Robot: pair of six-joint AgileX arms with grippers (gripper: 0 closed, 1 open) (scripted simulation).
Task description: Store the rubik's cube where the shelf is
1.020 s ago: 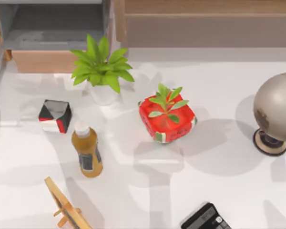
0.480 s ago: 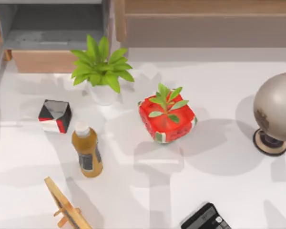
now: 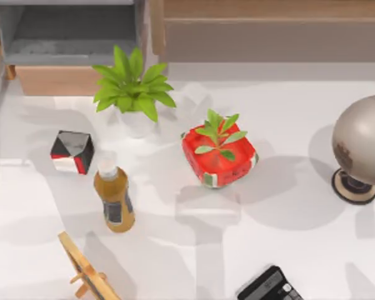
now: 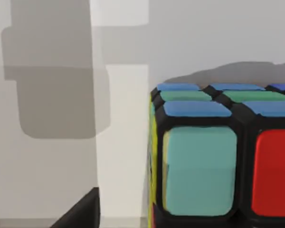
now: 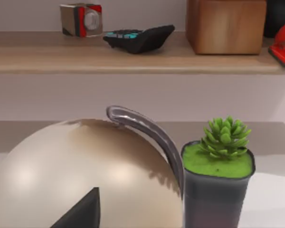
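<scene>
Cube is sitting on the surface, very close to my left wrist camera. I am not able to tell which edge it is near. Shelf is running along the far edge toward the right corner. I cannot tell whether the left or right tool is open or closed.

Risks I am watching:
- An off-centre grab could twist the cube or let it slip out.
- The carry could clip the plant or planter standing before the shelf.
- The faceted box could be taken for the cube.

I am reading no writing; the bottle label is illegible.
</scene>
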